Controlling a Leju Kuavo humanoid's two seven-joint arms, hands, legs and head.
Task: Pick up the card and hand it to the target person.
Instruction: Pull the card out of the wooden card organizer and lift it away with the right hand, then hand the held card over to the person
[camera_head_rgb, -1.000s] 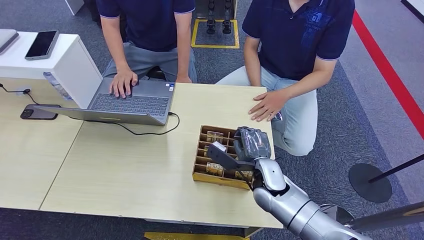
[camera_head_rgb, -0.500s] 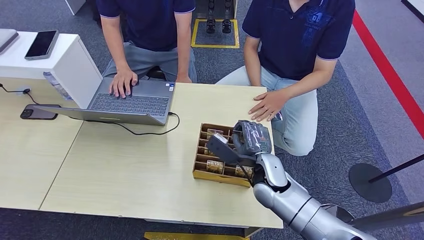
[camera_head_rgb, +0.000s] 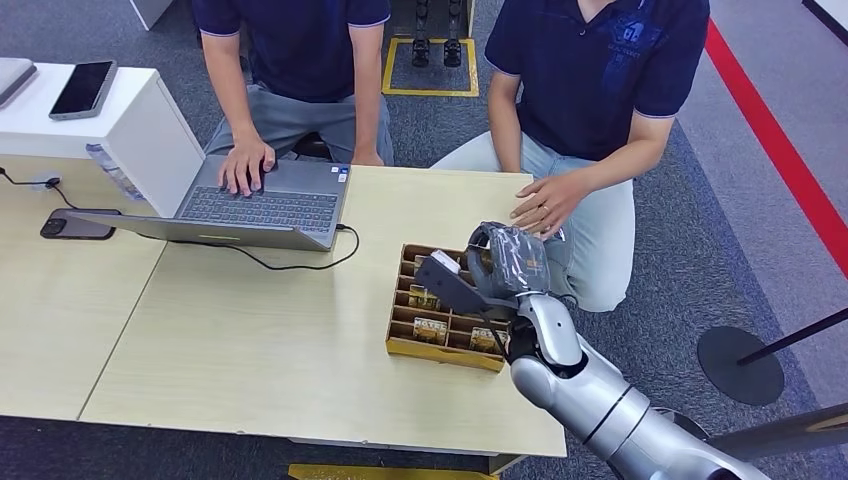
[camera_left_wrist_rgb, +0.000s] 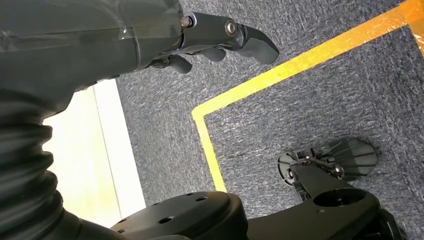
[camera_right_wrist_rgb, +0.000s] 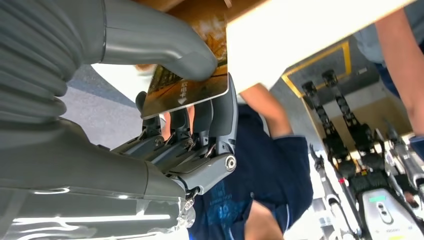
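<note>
Our right hand (camera_head_rgb: 505, 265) now sits higher above the wooden slotted box (camera_head_rgb: 432, 345) than it did a second ago, having risen off the compartments near the tabletop's (camera_head_rgb: 250, 340) right edge and drifted toward the far-right corner. The card (camera_right_wrist_rgb: 186, 86) has come with it: in the right wrist view we see it pinched between the thick thumb pressing on one face and the dark fingers (camera_right_wrist_rgb: 220, 117) backing the other, its printed side showing. It is clear of the box and held in the air over the box's far end.

The person seated beyond that corner has also moved; their hand (camera_head_rgb: 545, 203), which lay flat on the tabletop a second ago, is now raised off the surface and hangs just beyond our right hand, near it but not touching.

We judge the pick-up done and the handover beginning: the remaining reach to the waiting hand looks short, and the card must stay firmly pinched until it is taken.

Our left hand (camera_left_wrist_rgb: 165, 35) hangs beside the tabletop over the carpet, its fingers open and holding nothing.

The other person keeps a hand on the laptop (camera_head_rgb: 255, 205) at the far edge.
</note>
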